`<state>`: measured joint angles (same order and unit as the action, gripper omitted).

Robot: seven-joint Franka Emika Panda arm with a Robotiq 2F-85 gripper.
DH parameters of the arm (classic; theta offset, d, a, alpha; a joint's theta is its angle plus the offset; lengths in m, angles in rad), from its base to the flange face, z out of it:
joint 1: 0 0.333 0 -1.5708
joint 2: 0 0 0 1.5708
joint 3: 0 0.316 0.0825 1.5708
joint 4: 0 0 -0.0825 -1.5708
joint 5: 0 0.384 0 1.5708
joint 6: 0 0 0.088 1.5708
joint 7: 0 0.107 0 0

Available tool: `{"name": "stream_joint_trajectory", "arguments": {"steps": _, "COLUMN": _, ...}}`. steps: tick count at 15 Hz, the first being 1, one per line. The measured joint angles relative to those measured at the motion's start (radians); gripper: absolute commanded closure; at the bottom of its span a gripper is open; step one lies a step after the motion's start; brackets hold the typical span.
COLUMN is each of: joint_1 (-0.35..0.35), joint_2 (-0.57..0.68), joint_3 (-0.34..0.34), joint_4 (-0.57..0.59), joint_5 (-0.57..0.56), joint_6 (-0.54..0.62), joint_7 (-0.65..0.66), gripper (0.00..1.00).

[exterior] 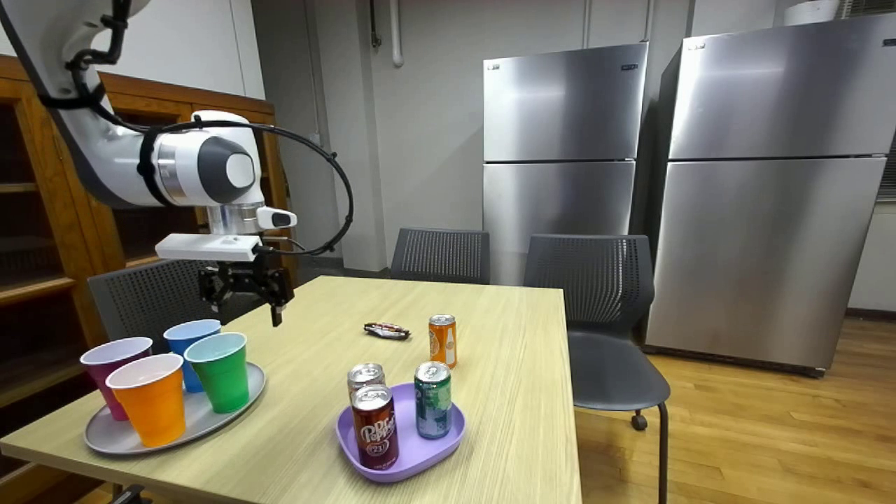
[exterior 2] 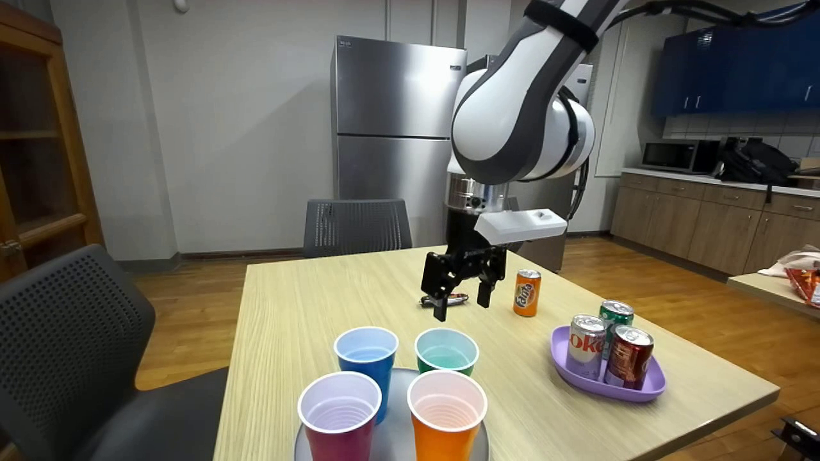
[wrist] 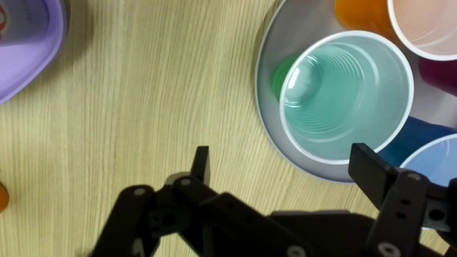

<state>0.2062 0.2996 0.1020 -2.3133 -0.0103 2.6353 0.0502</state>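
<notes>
Gripper [exterior 2: 461, 307], one: jaws spread apart, nothing held. Green cup [wrist: 344, 98], one: seated on the grey plate [wrist: 310, 25], close beside the blue cup [exterior 2: 367, 366]. Hazard: if descent is misaligned, the rim may be clipped and both cups toppled.

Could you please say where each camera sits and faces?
In an exterior view: tableside, facing two fridges; arm and gripper show.
In an exterior view: near the orange cup, facing across the table; arm and gripper show.
Wrist view: wrist-mounted, looking down at the green cup; gripper fingers show.
In both exterior views: the orange can.
</notes>
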Motion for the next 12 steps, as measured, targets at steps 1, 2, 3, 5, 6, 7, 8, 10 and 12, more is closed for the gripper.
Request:
{"name": "stream_joint_trajectory", "arguments": {"steps": 1, "joint_1": -0.010, "joint_2": -0.013, "joint_3": -0.001, "joint_4": 0.003, "joint_5": 0.000, "joint_6": -0.015, "joint_7": -0.012, "gripper": 0.00}}
{"name": "stream_joint_trajectory", "arguments": {"steps": 2, "joint_1": -0.022, "joint_2": -0.025, "joint_3": -0.002, "joint_4": 0.008, "joint_5": 0.000, "joint_6": -0.026, "joint_7": -0.024, "gripper": 0.00}}
{"name": "stream_joint_trajectory", "arguments": {"steps": 3, "joint_1": -0.032, "joint_2": -0.034, "joint_3": -0.005, "joint_4": 0.013, "joint_5": 0.000, "joint_6": -0.037, "joint_7": -0.035, "gripper": 0.00}}
{"name": "stream_joint_trajectory", "arguments": {"steps": 5, "joint_1": -0.052, "joint_2": -0.041, "joint_3": -0.018, "joint_4": 0.028, "joint_5": 0.000, "joint_6": -0.054, "joint_7": -0.045, "gripper": 0.00}}
{"name": "stream_joint_trajectory", "arguments": {"steps": 6, "joint_1": -0.062, "joint_2": -0.041, "joint_3": -0.026, "joint_4": 0.037, "joint_5": -0.001, "joint_6": -0.059, "joint_7": -0.047, "gripper": 0.00}}
{"name": "stream_joint_trajectory", "arguments": {"steps": 7, "joint_1": -0.071, "joint_2": -0.041, "joint_3": -0.037, "joint_4": 0.046, "joint_5": -0.003, "joint_6": -0.063, "joint_7": -0.047, "gripper": 0.00}}
{"name": "stream_joint_trajectory", "arguments": {"steps": 8, "joint_1": -0.080, "joint_2": -0.040, "joint_3": -0.047, "joint_4": 0.055, "joint_5": -0.003, "joint_6": -0.067, "joint_7": -0.047, "gripper": 0.00}}
{"name": "stream_joint_trajectory", "arguments": {"steps": 10, "joint_1": -0.096, "joint_2": -0.032, "joint_3": -0.070, "joint_4": 0.075, "joint_5": -0.006, "joint_6": -0.074, "joint_7": -0.047, "gripper": 0.00}}
{"name": "stream_joint_trajectory", "arguments": {"steps": 12, "joint_1": -0.108, "joint_2": -0.016, "joint_3": -0.096, "joint_4": 0.098, "joint_5": -0.024, "joint_6": -0.079, "joint_7": -0.045, "gripper": 0.00}}
